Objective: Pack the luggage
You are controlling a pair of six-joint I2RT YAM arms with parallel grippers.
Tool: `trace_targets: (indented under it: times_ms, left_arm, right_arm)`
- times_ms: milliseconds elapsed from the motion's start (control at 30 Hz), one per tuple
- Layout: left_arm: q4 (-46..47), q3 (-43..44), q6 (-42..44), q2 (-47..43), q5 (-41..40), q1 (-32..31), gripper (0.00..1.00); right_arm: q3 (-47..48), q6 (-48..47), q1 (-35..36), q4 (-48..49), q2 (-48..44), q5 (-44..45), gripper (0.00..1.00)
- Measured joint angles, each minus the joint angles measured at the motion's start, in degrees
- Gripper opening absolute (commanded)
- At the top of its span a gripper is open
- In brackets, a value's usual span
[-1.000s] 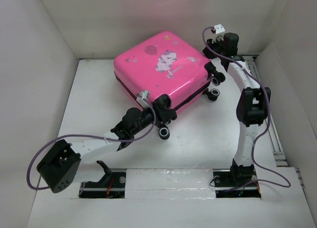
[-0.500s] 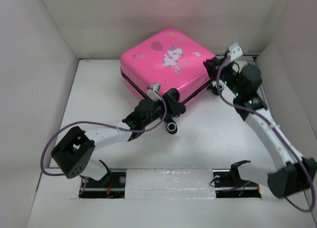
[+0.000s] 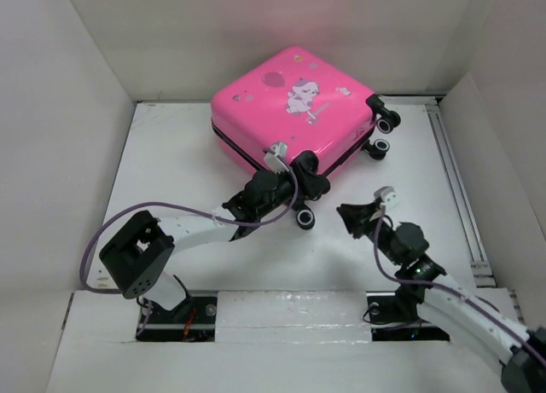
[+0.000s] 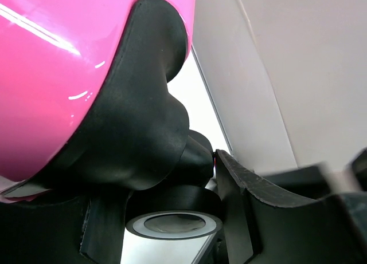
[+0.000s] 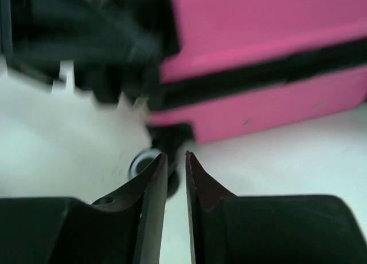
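**Closed pink luggage at the far side, left fingers on its near corner**

Top view: White walls [image 3: 68, 112] enclose the white tabletop [image 3: 196, 154] on three sides. The luggage [image 3: 294, 112] lies flat and closed at the far middle, close to the back wall, with the printed side up. What is inside cannot be seen. Two wheels [image 3: 384, 133] stick out at its right end. The left arm stretches low across the tabletop, and the left fingers [image 3: 314, 185] sit on the near corner of the case, just above one more wheel [image 3: 304, 218]. The right arm is folded low. The right fingers [image 3: 351, 216] point toward the case and are apart from it.

Left wrist view: The pink shell [image 4: 51, 75] fills the left part. The black wheel mount [image 4: 137, 132] and the wheel [image 4: 174, 223] stand between the fingers [image 4: 246, 195], which pinch this corner from both sides.

Right wrist view: The fingers [image 5: 150, 207] stand slightly apart, with only a narrow slit and nothing between them. Ahead of them are the side of the luggage [image 5: 269, 40] with its black zipper band [image 5: 258, 75], a wheel [image 5: 142, 161] and bare tabletop [image 5: 275, 161]. A blurred black shape at the upper left I cannot identify.
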Motion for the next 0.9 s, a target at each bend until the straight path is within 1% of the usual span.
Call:
trace_targets:
  times_ms: [33, 100, 167, 200, 300, 333, 433, 500, 700, 800, 900]
  left_arm:
    - [-0.28, 0.79, -0.42, 0.74, -0.09, -0.26, 0.0]
    - [-0.2, 1.77, -1.05, 1.88, -0.37, -0.72, 0.0]
    - [0.35, 2.27, -2.01, 2.78, -0.39, -0.92, 0.0]
    - [0.63, 2.4, -2.6, 3.13, -0.35, -0.94, 0.0]
    - [1.44, 2.71, -4.13, 3.87, -0.37, -1.11, 0.0]
    - [1.73, 2.73, -4.59, 4.07, -0.39, -1.14, 0.0]
    - [2.8, 2.73, -5.86, 4.63, -0.76, -1.42, 0.0]
    - [2.99, 2.73, -6.12, 4.66, -1.36, -1.77, 0.0]
    - [3.54, 2.73, -6.86, 5.05, -2.05, -2.32, 0.0]
    - [3.96, 2.73, -7.34, 5.29, -2.05, -2.34, 0.0]
    - [4.13, 2.73, -7.76, 5.31, -2.05, -2.34, 0.0]
  right_arm:
    - [-1.68, 0.13, 2.08, 1.86, 2.08, 0.35, 0.26]
    - [-2.86, -0.07, 7.28, 5.95, 9.7, 2.08, 0.27]
    - [-2.51, -1.27, 12.52, 11.61, 19.32, 4.52, 0.32]
    - [-2.25, -1.92, 15.32, 14.86, 23.71, 6.54, 0.36]
    - [-1.88, -4.5, 21.86, 26.08, 34.21, 12.68, 0.39]
    - [-1.6, -5.25, 23.12, 29.9, 37.53, 14.86, 0.42]
    - [-0.28, -8.02, 23.89, 39.95, 46.49, 21.22, 0.44]
    - [0.5, -9.88, 24.06, 44.52, 51.45, 25.07, 0.46]
    - [3.98, -14.56, 24.26, 51.43, 66.82, 32.52, 0.47]
    - [6.01, -15.74, 24.68, 53.83, 70.34, 34.1, 0.44]
    - [6.62, -17.59, 25.05, 53.86, 70.62, 34.71, 0.44]
